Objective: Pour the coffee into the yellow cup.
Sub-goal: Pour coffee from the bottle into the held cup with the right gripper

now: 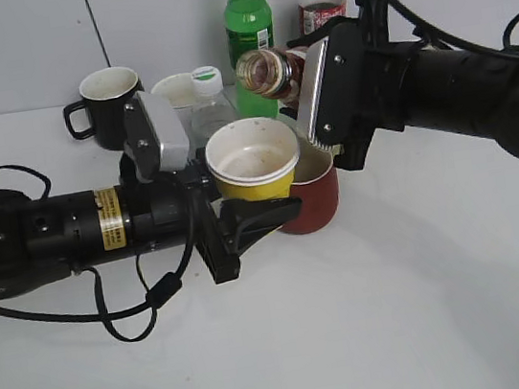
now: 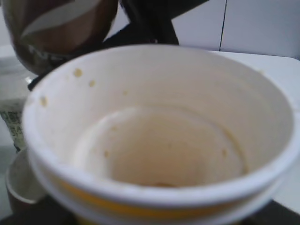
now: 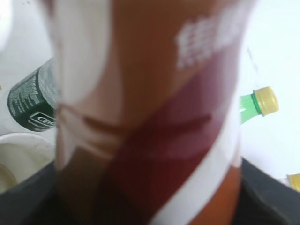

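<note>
Our left gripper (image 1: 244, 218) is clenched on the yellow cup (image 1: 253, 161), holding it up in front of the red mug (image 1: 313, 195). Our right gripper (image 1: 306, 79) grasps the coffee bottle (image 1: 267, 72), tipped sideways, its neck just above the cup's far rim.

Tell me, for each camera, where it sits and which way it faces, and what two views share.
Exterior view: raised in front, slanting down at the table; shows both arms, left gripper, right gripper.
Left wrist view: on the left arm, looking into the yellow cup; only dark gripper parts at the bottom edge.
Right wrist view: on the right arm, against the coffee bottle; dark gripper at the bottom.
Shared: bottle and cup.
</note>
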Robot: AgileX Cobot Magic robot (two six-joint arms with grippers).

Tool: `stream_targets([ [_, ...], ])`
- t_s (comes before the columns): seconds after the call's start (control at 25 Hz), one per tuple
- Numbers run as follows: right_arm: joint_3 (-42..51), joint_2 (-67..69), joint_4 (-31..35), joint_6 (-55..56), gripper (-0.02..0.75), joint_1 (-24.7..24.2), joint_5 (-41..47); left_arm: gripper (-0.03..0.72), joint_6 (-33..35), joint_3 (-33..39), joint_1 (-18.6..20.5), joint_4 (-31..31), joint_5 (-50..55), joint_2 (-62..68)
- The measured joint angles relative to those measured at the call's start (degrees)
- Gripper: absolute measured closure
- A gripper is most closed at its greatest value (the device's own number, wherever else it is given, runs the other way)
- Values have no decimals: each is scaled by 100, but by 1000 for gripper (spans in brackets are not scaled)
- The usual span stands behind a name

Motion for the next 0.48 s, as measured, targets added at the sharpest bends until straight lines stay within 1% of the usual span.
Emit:
stream_targets([
  [0.48, -4, 0, 0, -931, 237, 0, -216, 259, -3, -44, -3, -8, 102, -11],
])
